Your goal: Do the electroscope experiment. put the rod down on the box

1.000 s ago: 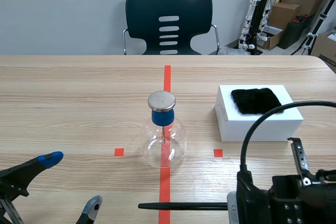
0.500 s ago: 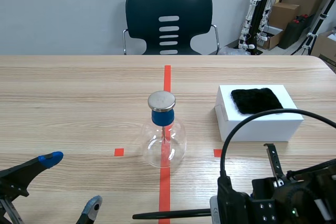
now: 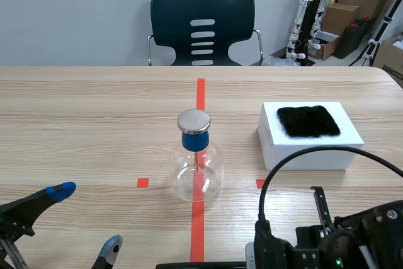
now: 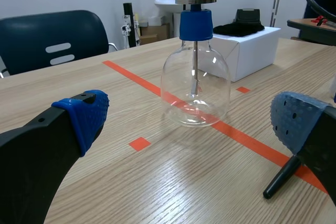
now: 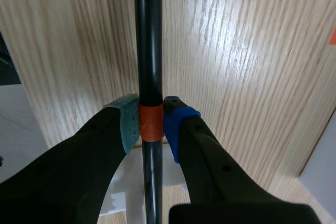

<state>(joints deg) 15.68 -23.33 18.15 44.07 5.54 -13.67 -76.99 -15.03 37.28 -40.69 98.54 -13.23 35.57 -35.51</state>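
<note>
The black rod (image 5: 148,35) with an orange band is pinched between my right gripper's (image 5: 151,121) pads, so that gripper is shut on it. The rod (image 3: 201,264) lies level just above the table's near edge, sticking out leftward from my right arm (image 3: 334,244). Its tip (image 4: 283,177) shows beside my left gripper's fingers. The white box (image 3: 312,140) with a black cloth (image 3: 307,121) on top stands at the right, beyond the right arm. My left gripper (image 3: 87,217) is open and holds nothing, low at the near left.
The glass electroscope flask (image 3: 195,162), with its blue stopper and metal disc, stands upright on the red centre line, left of the box. A dark chair (image 3: 203,24) is behind the table's far edge. Cardboard boxes and gear are at the back right.
My right arm has come down toward the table top and slightly left, carrying the rod lower in the scene view. The left arm, flask and box have not moved.
</note>
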